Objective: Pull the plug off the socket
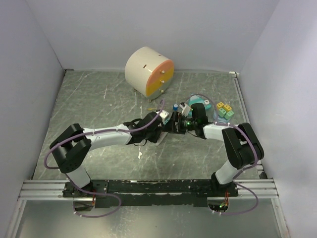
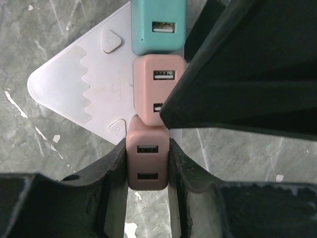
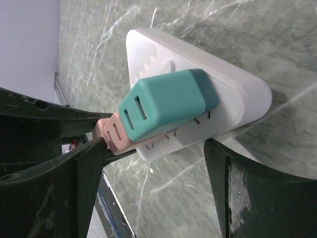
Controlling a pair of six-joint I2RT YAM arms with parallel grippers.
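A white triangular socket [image 2: 74, 84] lies on the green marble table and holds a teal plug [image 2: 157, 25] and two pink plugs in a row. My left gripper [image 2: 147, 161] is shut on the nearest pink plug [image 2: 147, 148], one finger on each side. The second pink plug [image 2: 151, 87] sits just beyond it. My right gripper [image 3: 156, 148] is open and straddles the socket [image 3: 237, 94] from the other side, next to the teal plug [image 3: 163, 104]; its left finger [image 3: 84, 183] is by the pink plugs [image 3: 111, 131]. In the top view both grippers meet mid-table, left [image 1: 166, 126] and right [image 1: 181, 124], hiding the socket.
A round cream and orange drawer unit [image 1: 148, 71] stands at the back. A teal bowl [image 1: 198, 100] and several small coloured blocks [image 1: 224, 110] lie to the right of the grippers. White walls close in the table on three sides.
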